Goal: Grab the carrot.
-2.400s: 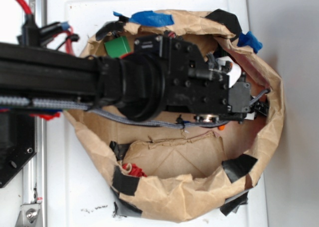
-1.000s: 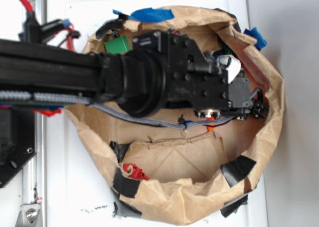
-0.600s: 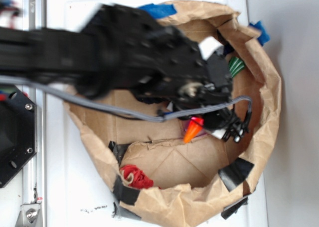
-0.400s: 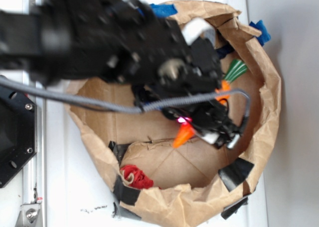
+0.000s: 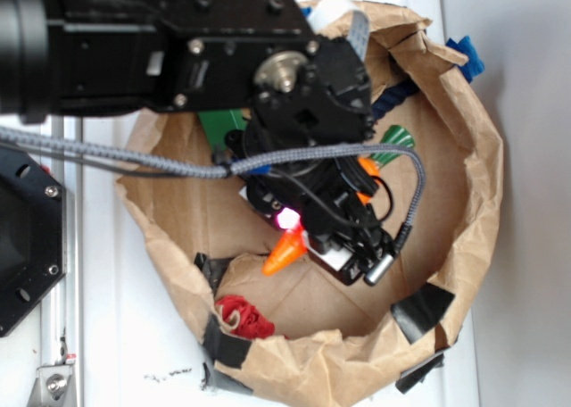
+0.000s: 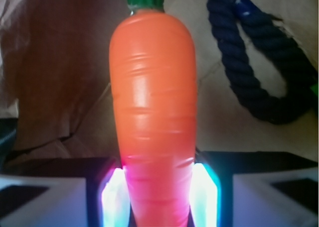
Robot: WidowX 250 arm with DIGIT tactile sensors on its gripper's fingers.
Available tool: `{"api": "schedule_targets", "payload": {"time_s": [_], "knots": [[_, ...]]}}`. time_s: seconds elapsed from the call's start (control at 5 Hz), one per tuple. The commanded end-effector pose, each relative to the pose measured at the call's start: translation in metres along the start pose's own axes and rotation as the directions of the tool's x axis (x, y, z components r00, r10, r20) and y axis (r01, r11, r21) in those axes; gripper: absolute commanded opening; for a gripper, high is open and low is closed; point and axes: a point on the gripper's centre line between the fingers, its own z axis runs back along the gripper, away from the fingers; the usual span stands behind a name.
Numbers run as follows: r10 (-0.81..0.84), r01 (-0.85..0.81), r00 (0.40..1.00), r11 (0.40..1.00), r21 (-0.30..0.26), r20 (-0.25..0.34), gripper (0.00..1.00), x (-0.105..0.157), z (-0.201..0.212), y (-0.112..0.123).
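Note:
The carrot [image 6: 152,112] fills the middle of the wrist view, glossy orange with a green stem at the top. Its narrow end sits between my two glowing pads [image 6: 113,194], which press on both of its sides. In the exterior view my gripper [image 5: 308,233] hangs over the brown paper bag, shut on the carrot [image 5: 284,252], whose orange tip pokes out to the lower left and whose green stem shows at the upper right of the gripper. The carrot looks lifted off the bag floor.
The crumpled paper bag [image 5: 473,202] rings the scene, patched with black and blue tape. A red wrinkly lump [image 5: 243,316] lies at its lower left. A green block [image 5: 225,126] peeks out under the arm. A dark blue rope [image 6: 254,67] lies on the bag floor.
The arm has swung up and to the left with the carrot in its jaws. The carrot has come off the right side of the bag floor, its tip now pointing lower left.

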Motion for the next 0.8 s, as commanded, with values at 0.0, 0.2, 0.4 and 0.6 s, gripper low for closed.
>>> {"api": "schedule_targets", "payload": {"time_s": [0.0, 0.2, 0.4, 0.6], "knots": [[-0.069, 0.048, 0.992, 0.982, 0.181, 0.110, 0.00, -0.017, 0.030, 0.001], [-0.064, 0.022, 0.982, 0.974, 0.224, 0.180, 0.00, -0.010, 0.031, 0.001], [-0.076, 0.041, 0.976, 0.985, 0.167, 0.205, 0.00, -0.011, 0.038, 0.003], [-0.022, -0.004, 0.975, 0.993, 0.118, 0.221, 0.00, -0.005, 0.043, 0.004]]}}
